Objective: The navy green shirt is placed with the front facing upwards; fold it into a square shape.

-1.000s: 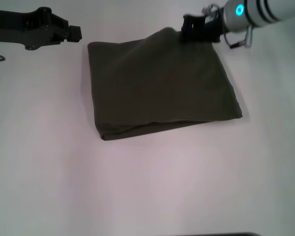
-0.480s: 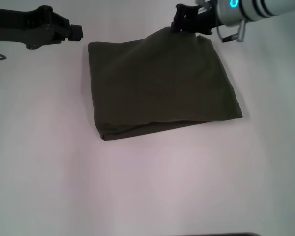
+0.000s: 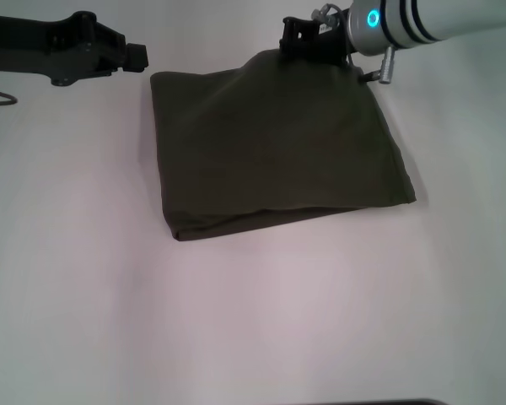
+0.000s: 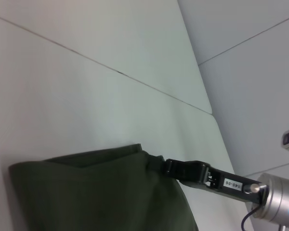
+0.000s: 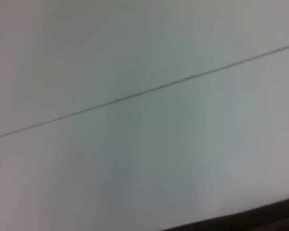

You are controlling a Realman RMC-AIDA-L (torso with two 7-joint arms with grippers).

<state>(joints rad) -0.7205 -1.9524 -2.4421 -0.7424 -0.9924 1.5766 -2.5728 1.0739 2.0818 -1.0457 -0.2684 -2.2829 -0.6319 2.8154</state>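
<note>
The navy green shirt is seen folded into a rough square on the white table; the right gripper is positioned at its far edge; the left gripper is held just beyond its far left corner.

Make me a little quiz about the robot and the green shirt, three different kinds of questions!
1. True or false: the shirt lies spread out flat with both sleeves showing.
2. Which gripper is at the shirt's far edge? A) left gripper B) right gripper C) both
3. Fill the gap: the left gripper hovers over the bare ____, just off the shirt's far left corner.

Key
1. False: it is already folded into a rough square, no sleeves showing.
2. B: the right gripper is at the raised far edge, the left one is clear of the cloth.
3. table
</note>
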